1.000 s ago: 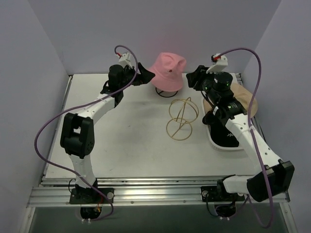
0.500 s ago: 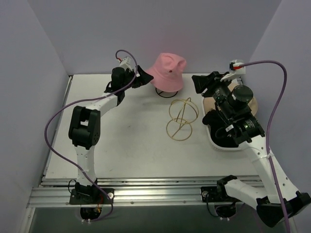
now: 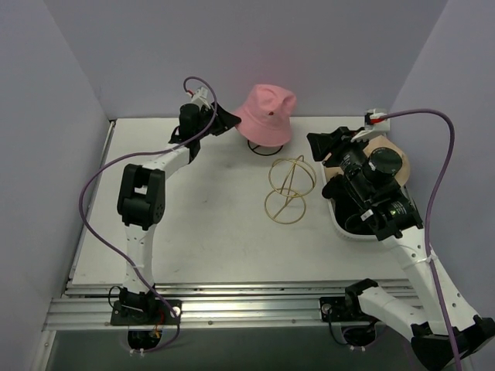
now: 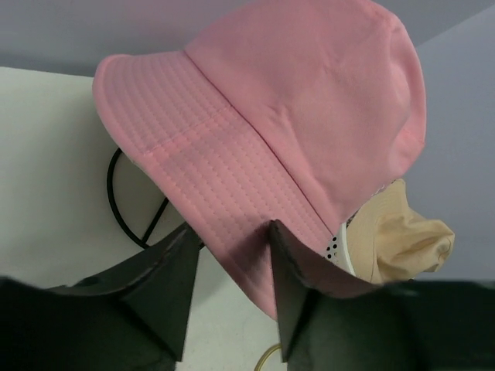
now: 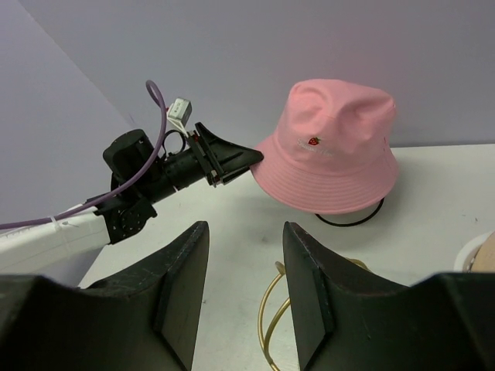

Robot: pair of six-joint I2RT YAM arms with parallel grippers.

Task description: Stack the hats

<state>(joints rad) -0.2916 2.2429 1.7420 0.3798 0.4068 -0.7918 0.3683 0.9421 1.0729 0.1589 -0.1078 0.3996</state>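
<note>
Now, your left gripper has its jaws at about half width, with one finger on each side of the brim of the pink hat. The near edge of the brim lies right in the gap. Whether the pads really press the cloth, I cannot tell from these views. The hat is directly ahead of this gripper, resting on a thin black stand, crown up.

I judge this hat to be light and soft. The brim has rows of stitching, so it is probably the stiffest part and a good place to hold. The crown would only fold in under the fingers. Held at one edge, the hat will most likely droop on the far side, so you should push the fingers deep over the brim before you close. The cloth looks neither slippery nor fragile. The wire stand looks light and could tip or come along, so a straight lift would be safer.

Further right, the gold frame stands between the two arms. Your right gripper has its jaws moderately apart and holds nothing. The pink hat is ahead of it and a little to its right, well apart. The tan hat lies low at its right side, and it looks equally soft.
</note>
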